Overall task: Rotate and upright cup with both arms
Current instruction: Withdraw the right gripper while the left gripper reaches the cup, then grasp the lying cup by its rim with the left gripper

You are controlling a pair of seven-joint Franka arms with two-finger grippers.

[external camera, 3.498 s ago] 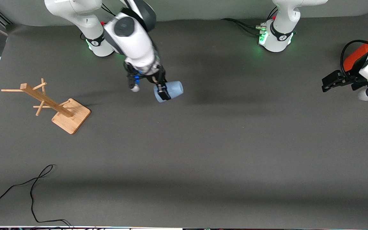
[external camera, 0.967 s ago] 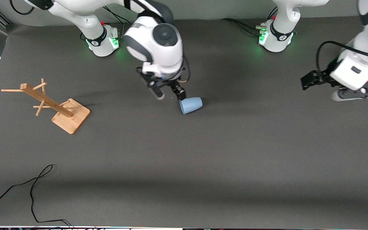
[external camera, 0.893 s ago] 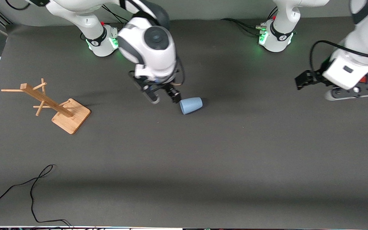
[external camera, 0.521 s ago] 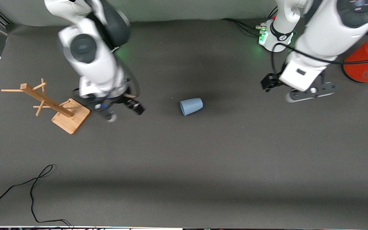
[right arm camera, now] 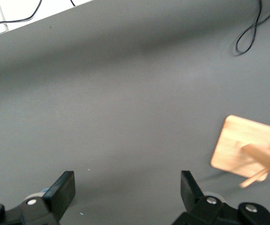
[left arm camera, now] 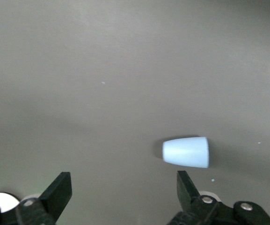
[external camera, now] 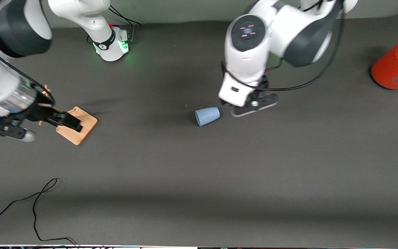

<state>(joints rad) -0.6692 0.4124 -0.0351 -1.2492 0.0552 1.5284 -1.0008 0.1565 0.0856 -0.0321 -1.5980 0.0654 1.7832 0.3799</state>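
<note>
The light-blue cup (external camera: 207, 116) lies on its side on the dark table, its wide mouth toward the right arm's end. My left gripper (external camera: 236, 108) hangs open high above the table beside the cup's base end. In the left wrist view the cup (left arm camera: 186, 152) lies a little ahead of one black finger (left arm camera: 185, 187), outside the gap of the left gripper (left arm camera: 123, 186). My right gripper (external camera: 54, 131) is open and holds nothing, high over the table by the wooden rack at the right arm's end. The right wrist view shows the right gripper (right arm camera: 127, 186) over bare table.
The wooden rack's base (external camera: 81, 121) is partly covered by the right arm; it also shows as the rack base (right arm camera: 247, 150). An orange-red can (external camera: 396, 65) stands at the left arm's end. A black cable (external camera: 36, 200) lies near the front edge.
The right gripper, which held the cup earlier, let it go and swung away to the rack. The left arm swept from the can's end to beside the cup. The cup stayed on its side.
</note>
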